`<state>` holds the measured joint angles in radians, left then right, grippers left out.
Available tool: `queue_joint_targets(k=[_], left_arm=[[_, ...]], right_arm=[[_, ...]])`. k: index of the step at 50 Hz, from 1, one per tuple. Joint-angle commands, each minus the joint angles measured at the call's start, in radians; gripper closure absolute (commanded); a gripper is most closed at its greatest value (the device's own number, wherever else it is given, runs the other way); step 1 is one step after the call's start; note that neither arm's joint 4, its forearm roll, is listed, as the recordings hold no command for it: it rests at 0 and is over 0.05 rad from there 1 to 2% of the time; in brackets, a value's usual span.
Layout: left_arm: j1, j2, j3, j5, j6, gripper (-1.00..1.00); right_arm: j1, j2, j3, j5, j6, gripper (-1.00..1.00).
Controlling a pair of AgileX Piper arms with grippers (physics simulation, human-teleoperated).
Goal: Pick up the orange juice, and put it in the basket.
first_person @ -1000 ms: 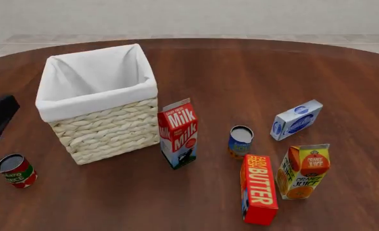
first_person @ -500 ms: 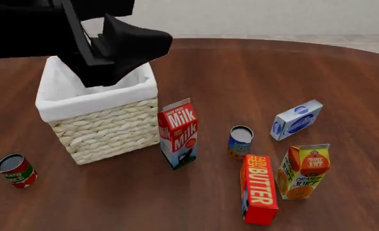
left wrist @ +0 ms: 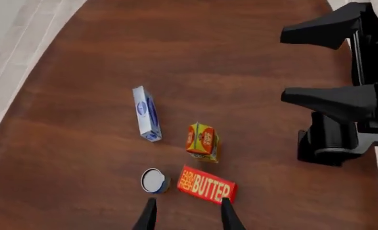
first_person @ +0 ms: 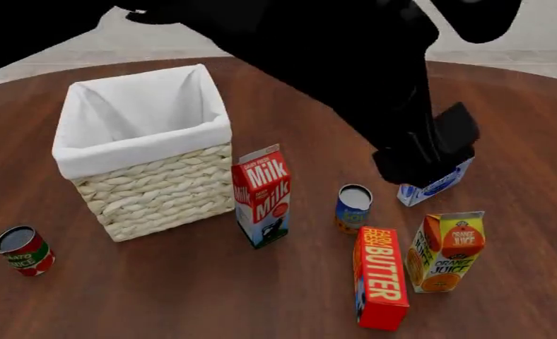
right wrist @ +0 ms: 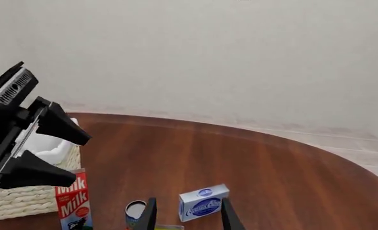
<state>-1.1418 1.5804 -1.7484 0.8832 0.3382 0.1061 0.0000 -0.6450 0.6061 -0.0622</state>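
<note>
The orange juice (first_person: 445,251) carton stands upright near the table's front right, beside the lying BUTTER box (first_person: 380,277). It also appears in the left wrist view as the orange juice (left wrist: 202,141), untouched. The basket (first_person: 142,187) stands at the left with its white lining. My left gripper (left wrist: 189,199) is open, high over the cartons, holding nothing. My right gripper (right wrist: 189,200) is open too, and empty. In the left wrist view the right gripper (left wrist: 284,67) shows with its fingers spread. In the front view, black arm parts block the top and reach down to the blue-white box.
A Milk carton (first_person: 262,194) stands right of the basket. A blue can (first_person: 354,207) sits between it and the juice. A blue-white box (first_person: 439,182) lies behind the juice, partly hidden. A tomato can (first_person: 22,249) sits at the front left.
The black arm that was over the basket has swept right and now stretches across the table's back to above the blue-white box. No object has moved.
</note>
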Motion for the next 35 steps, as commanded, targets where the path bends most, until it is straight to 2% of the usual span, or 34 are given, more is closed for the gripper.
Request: queue_joint_targets(k=[1, 4, 10, 11, 20, 29, 31, 35], left_arm=[[-0.026, 0.172, -0.151, 0.117, 0.037, -1.00], [-0.014, 0.215, -0.213, 0.135, 0.010, -1.00], [-0.027, 0.267, -0.238, 0.131, 0.004, -1.00], [-0.030, 0.274, -0.225, 0.128, 0.024, -1.00], [-0.059, 0.334, -0.247, 0.184, 0.030, -1.00], [-0.022, 0.402, -0.329, 0.230, 0.068, -1.00], [-0.004, 0.412, -0.308, 0.221, 0.113, -1.00], [-0.015, 0.430, -0.329, 0.235, 0.103, -1.00]], right_arm=[[0.019, 0.000, 0.022, -0.029, 0.013, -1.00], [0.017, 0.000, 0.015, -0.025, 0.029, -1.00], [0.024, 0.000, 0.039, -0.045, 0.023, -1.00], [0.024, 0.000, 0.044, -0.050, 0.022, -1.00], [0.018, 0.000, 0.045, -0.055, 0.028, -1.00], [0.020, 0.000, 0.072, -0.077, 0.027, -1.00], [0.019, 0.000, 0.093, -0.098, 0.026, -1.00], [0.020, 0.000, 0.181, -0.187, 0.028, -1.00]])
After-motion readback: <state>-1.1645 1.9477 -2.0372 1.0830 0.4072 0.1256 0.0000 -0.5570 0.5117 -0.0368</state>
